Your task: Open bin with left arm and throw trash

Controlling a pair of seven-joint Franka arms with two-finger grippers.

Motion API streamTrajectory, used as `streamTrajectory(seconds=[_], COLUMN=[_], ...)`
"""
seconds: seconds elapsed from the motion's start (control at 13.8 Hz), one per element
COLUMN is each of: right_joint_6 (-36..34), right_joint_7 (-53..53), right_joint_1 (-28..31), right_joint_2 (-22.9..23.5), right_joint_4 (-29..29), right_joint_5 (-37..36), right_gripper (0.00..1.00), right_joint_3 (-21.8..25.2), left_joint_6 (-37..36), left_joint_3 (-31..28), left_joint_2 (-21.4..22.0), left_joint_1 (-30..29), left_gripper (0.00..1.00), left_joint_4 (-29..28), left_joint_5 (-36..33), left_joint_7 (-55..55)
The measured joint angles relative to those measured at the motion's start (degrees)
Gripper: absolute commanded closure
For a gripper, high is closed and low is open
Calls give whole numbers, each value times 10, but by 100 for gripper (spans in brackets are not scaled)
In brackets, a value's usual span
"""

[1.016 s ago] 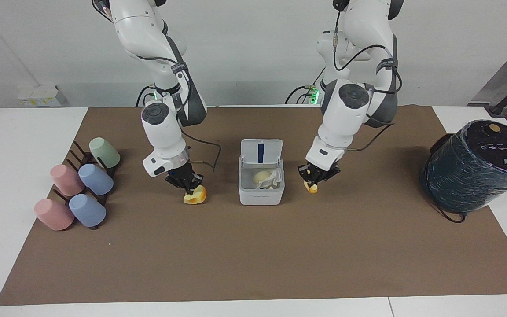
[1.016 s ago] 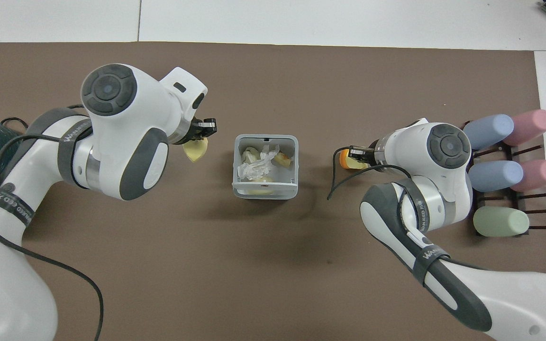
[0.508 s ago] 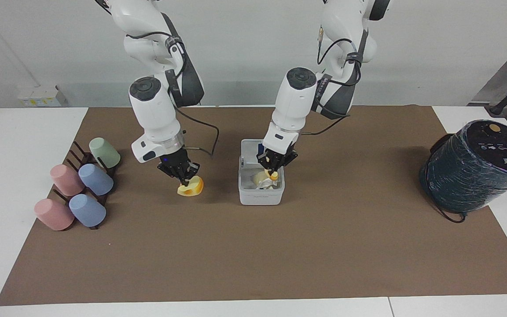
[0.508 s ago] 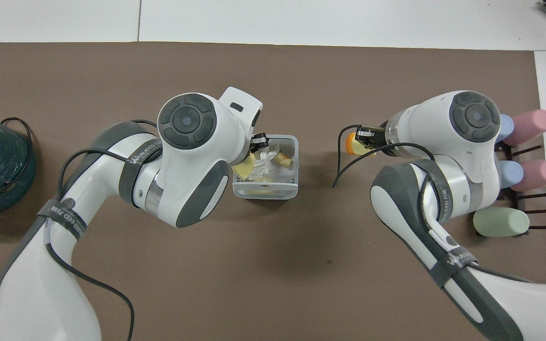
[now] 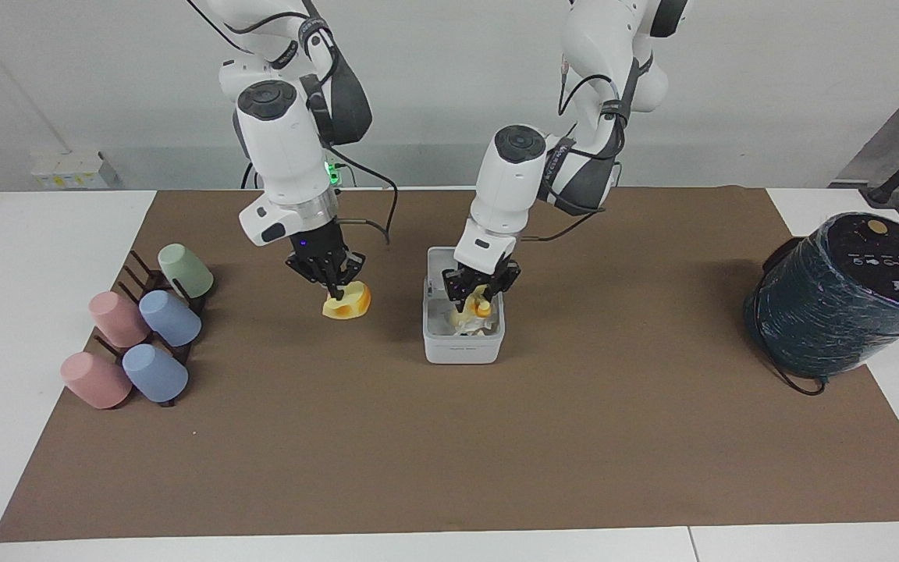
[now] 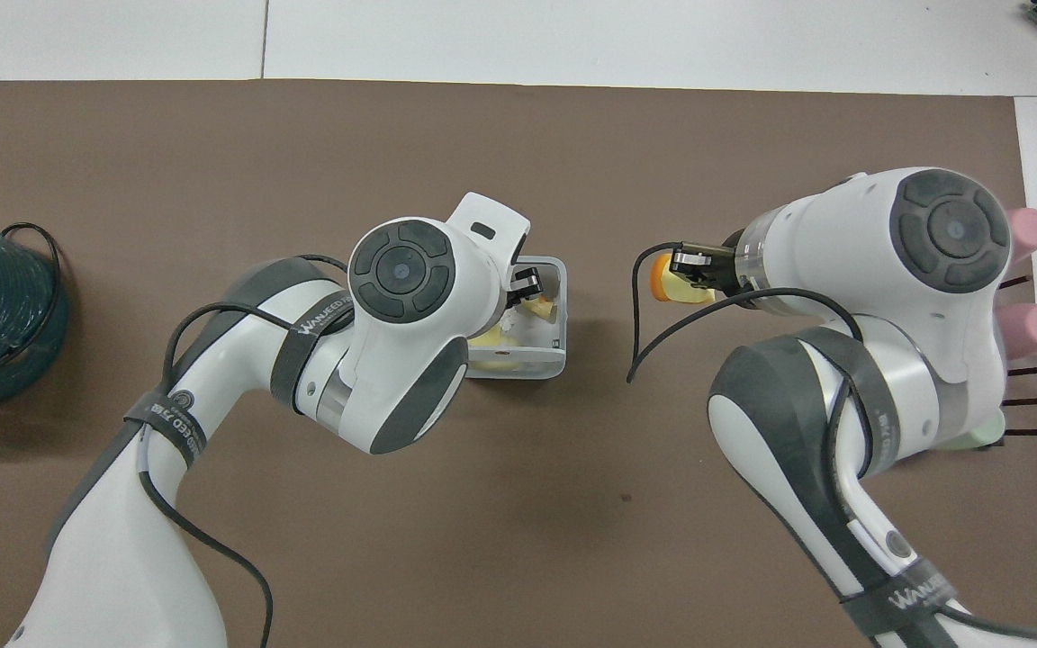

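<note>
The bin (image 5: pixel 463 342), a small white square box with rounded corners, stood open near the middle of the brown mat (image 5: pixel 449 453) on the table (image 5: pixel 28 257), its lid tipped up on the side nearer the robots and mostly hidden by the left arm. Inside it lay pale yellow chunks (image 6: pixel 493 338) with orange edges and a crumpled white wad (image 5: pixel 465 324), lying loosely on the bottom, well below the rim. The left end effector (image 5: pixel 481 293) hung right over the bin's opening, its fingers spread apart, with a yellow-and-orange piece (image 5: pixel 482 306) directly beneath the tips; whether it still touched them could not be told. The right end effector (image 5: pixel 335 290) was pressed together on another yellow chunk (image 5: pixel 348 300), bread-slice shaped with an orange crust, held up above the mat beside the bin toward the right arm's end of the table. At that end, a dark rack (image 5: pixel 141 273) carried pastel cups lying on their sides: one green (image 5: pixel 184 270), two blue (image 5: pixel 170 318) and two pink (image 5: pixel 118 318). At the left arm's end stood a big dark cylinder (image 5: pixel 847 297) wrapped in plastic film.
</note>
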State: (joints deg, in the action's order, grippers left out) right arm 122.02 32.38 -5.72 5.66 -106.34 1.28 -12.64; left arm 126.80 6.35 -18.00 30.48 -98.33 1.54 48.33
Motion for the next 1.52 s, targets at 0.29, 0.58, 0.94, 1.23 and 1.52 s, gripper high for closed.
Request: streamTrajectory(seconds=[0.29, 0.58, 0.94, 1.23, 1.52], right_joint_6=[43, 60, 63, 92, 97], right_joint_7=[73, 117, 157, 174, 183], right_joint_1=[-42, -72, -96, -136, -158], right_joint_2=[17, 29, 42, 67, 77], right_joint_4=[-1, 0, 18, 24, 26], right_joint_5=[8, 8, 8, 8, 8], right_gripper=[100, 100, 100, 46, 0], right_joint_3=[-1, -2, -2, -3, -3], left_joint_6=[-38, -69, -217, -244, -278], left_joint_3=[-1, -6, -14, -17, -17], left_joint_2=[2, 3, 23, 28, 50], left_joint_1=[0, -3, -97, -213, -285], left_gripper=[11, 11, 11, 11, 2], left_joint_4=[24, 42, 120, 127, 133], left_joint_5=[0, 0, -5, -13, -14], left_joint_7=[0, 0, -110, -301, -415])
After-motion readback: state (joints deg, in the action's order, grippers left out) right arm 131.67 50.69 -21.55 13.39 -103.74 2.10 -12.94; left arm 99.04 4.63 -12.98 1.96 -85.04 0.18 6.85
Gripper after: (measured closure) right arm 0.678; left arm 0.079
